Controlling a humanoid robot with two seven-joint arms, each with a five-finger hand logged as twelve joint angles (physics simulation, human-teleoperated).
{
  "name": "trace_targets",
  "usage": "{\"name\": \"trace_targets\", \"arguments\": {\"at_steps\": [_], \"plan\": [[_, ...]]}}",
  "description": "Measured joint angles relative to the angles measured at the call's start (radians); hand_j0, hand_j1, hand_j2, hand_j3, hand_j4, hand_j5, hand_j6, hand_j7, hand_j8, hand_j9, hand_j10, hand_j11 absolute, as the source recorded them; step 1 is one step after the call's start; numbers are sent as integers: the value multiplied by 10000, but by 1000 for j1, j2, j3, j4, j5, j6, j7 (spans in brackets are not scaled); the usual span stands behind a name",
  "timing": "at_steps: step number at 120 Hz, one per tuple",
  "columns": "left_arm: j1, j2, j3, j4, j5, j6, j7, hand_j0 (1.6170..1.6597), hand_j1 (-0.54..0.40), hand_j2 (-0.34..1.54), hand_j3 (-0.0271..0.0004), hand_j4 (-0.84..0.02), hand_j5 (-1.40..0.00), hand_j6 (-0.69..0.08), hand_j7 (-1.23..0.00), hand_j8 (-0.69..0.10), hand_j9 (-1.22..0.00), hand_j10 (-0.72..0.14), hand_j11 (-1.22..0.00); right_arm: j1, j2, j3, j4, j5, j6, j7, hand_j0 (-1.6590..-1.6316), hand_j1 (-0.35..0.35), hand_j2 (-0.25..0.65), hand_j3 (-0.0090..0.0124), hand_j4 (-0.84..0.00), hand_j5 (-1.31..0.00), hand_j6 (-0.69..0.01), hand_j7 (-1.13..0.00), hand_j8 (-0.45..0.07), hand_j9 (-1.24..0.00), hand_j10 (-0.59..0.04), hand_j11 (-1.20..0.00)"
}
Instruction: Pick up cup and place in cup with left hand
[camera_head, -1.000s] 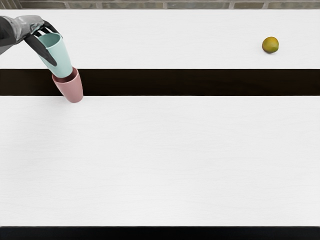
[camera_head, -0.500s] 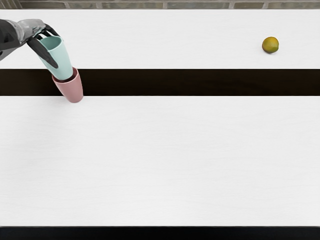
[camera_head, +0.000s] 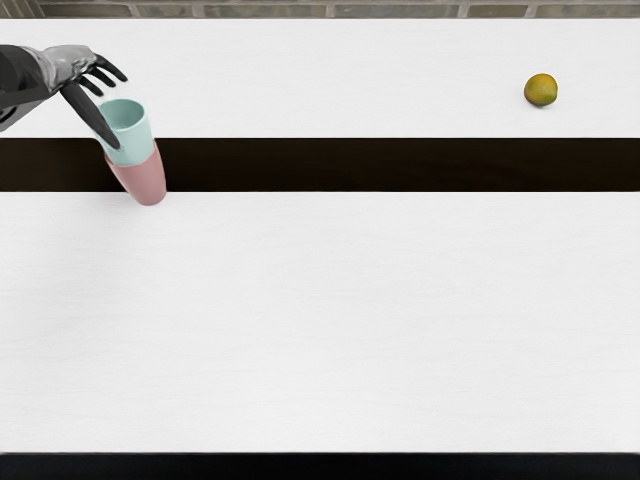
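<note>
Dark forearm (camera_head: 18, 75), mottled silver-grey hand (camera_head: 70, 66), slender black tapering fingers (camera_head: 91, 115).

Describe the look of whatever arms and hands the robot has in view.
Only the left arm shows: a charcoal-black forearm with lighter grey toward its edges. The left hand has a smooth, rounded shell in mottled silvery grey, with slim black fingers and a long, tapering black thumb. I can make out no cables, lettering or sleeve.

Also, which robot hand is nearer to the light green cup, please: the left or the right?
Left. The left robot hand is open just beside the light green cup, its thumb crossing in front of the cup's side. The right robot hand is out of view.
</note>
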Motion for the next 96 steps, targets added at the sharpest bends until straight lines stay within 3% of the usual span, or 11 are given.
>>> {"name": "trace_targets", "arguments": {"at_steps": [40,96], "plan": [[0,-30,-2,0,-13,0,0,16577,2558,248,0,-797,-1108,-662,-1080,-719,-1090,-845,-1094,0,0,0,0,0,0,0,-16581,-3489,-2,0,0,1,6,0,4,0,3,0],[-23,-199,0,-1,-19,-19,0,16580,3261,62,0,-230,-274,-226,-270,-228,-269,-230,-269,0,0,0,0,0,0,0,-16581,-3489,-3,0,-1,0,5,0,3,0,2,0]]}}
